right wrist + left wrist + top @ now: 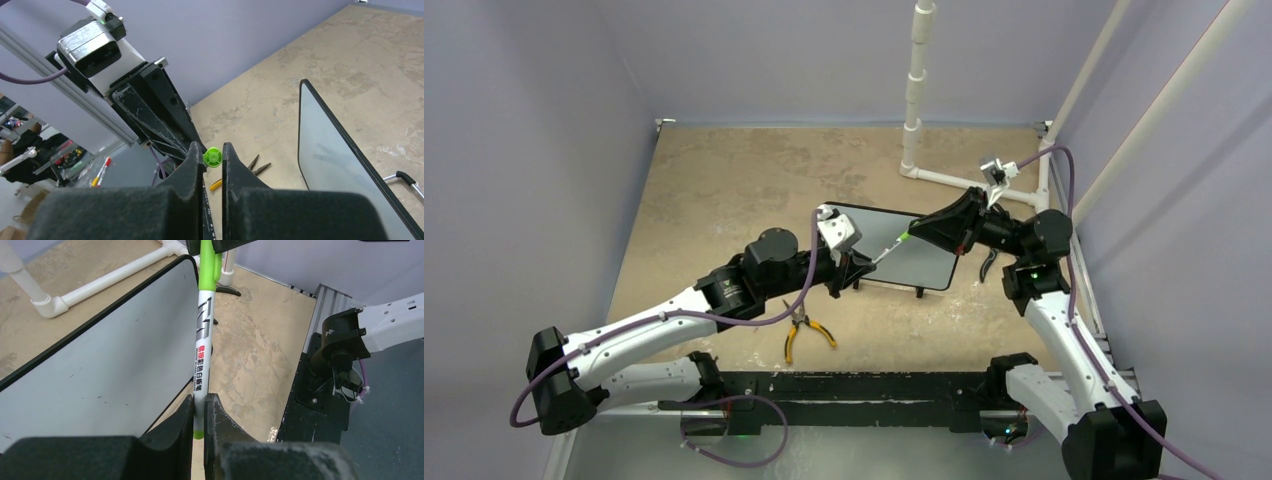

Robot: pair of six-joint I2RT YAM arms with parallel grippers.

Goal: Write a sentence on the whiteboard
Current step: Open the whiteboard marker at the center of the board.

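Note:
The whiteboard (921,262) stands on its feet at the table's middle. Its face shows blank in the left wrist view (100,365) and in the right wrist view (330,160); no sentence shows. A white marker (887,249) with a green cap hangs in the air in front of the board, held at both ends. My left gripper (864,264) is shut on the marker's rear end (203,340). My right gripper (911,236) is shut on the green cap (212,158).
Yellow-handled pliers (806,330) lie on the table in front of the board, near the left arm. A white PVC pipe frame (944,178) stands behind the board. A black-handled tool (989,265) lies right of the board.

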